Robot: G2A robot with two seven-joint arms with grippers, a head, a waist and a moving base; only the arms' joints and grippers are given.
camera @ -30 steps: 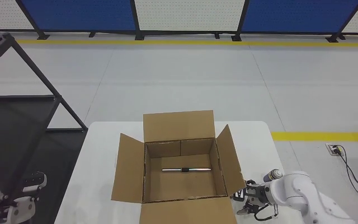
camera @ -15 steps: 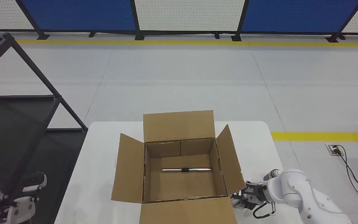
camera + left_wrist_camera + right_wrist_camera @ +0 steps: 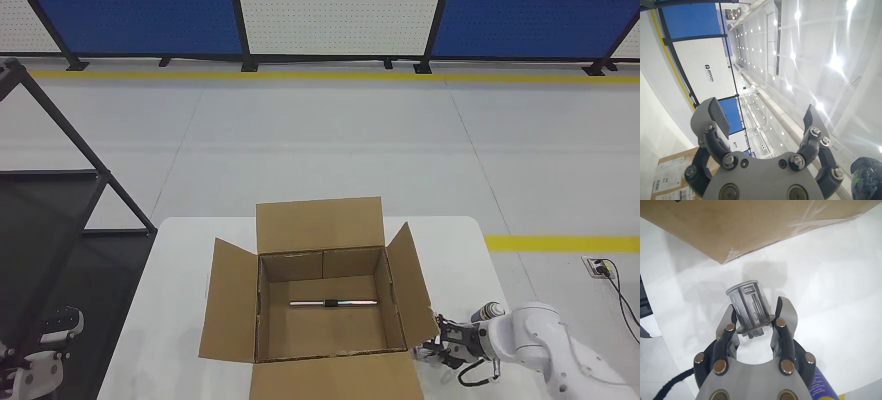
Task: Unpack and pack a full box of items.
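Well left of the cardboard box, off the white table, the left end effector stood released, its ribbed pads turned to the ceiling. On the box floor a slim black-and-silver rod lay crosswise. Just outside the box's near right corner, the right end effector was grasping a grey ribbed metal cylinder by its flanged end, long axis aimed at that corner, so this arm was the nearer. Right of the box sat a purple-labelled can
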